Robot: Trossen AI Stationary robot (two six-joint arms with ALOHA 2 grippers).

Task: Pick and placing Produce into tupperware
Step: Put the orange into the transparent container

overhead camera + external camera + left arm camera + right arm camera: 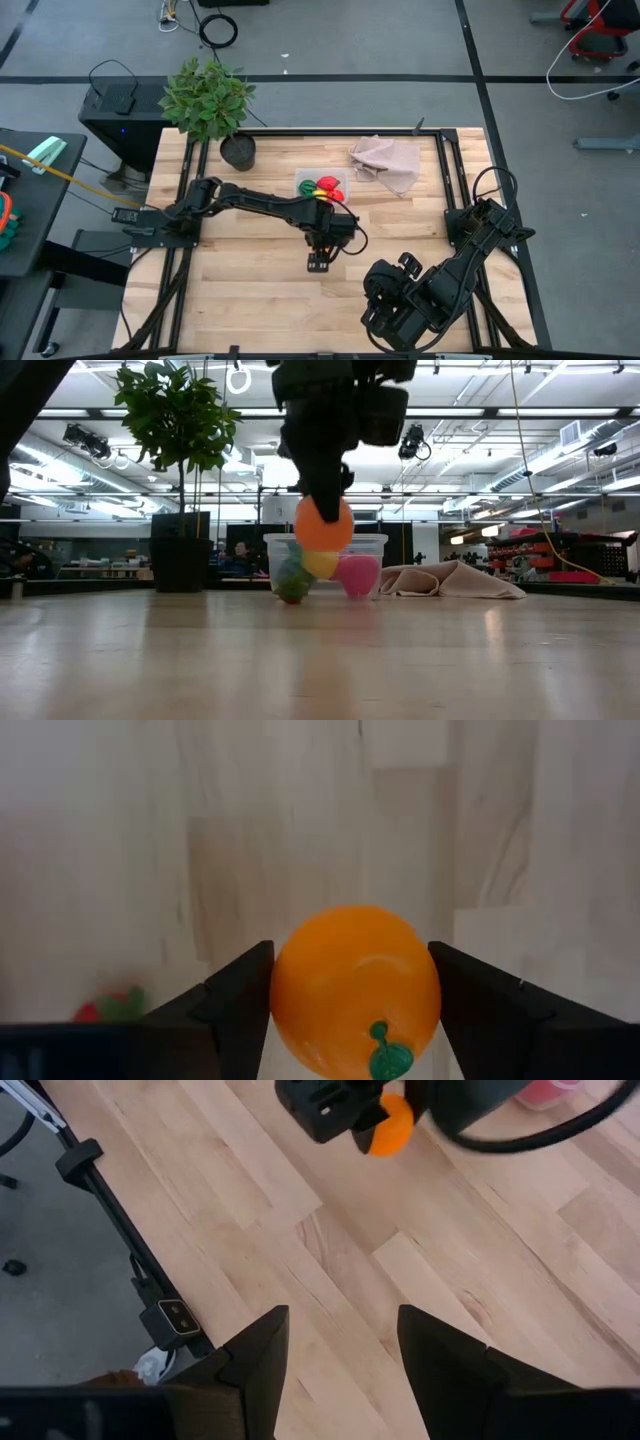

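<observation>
wooden desk (250,290) carries one clear box (372,545) with three toy pieces (357,574) visible inside. left fingers (240,1010) clamp one orange (355,990) above the boards, near the box. right fingers (260,1355) rest about half open.

Toy orange (355,990), round with a green stem, held above the tabletop. Clear tupperware (372,543) stands upright behind, containing green, yellow and pink-red produce (320,565).

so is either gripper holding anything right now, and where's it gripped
The left gripper holds a round orange toy fruit by its two opposite sides, clear of the wooden table. The right gripper is open and holds nothing.
</observation>
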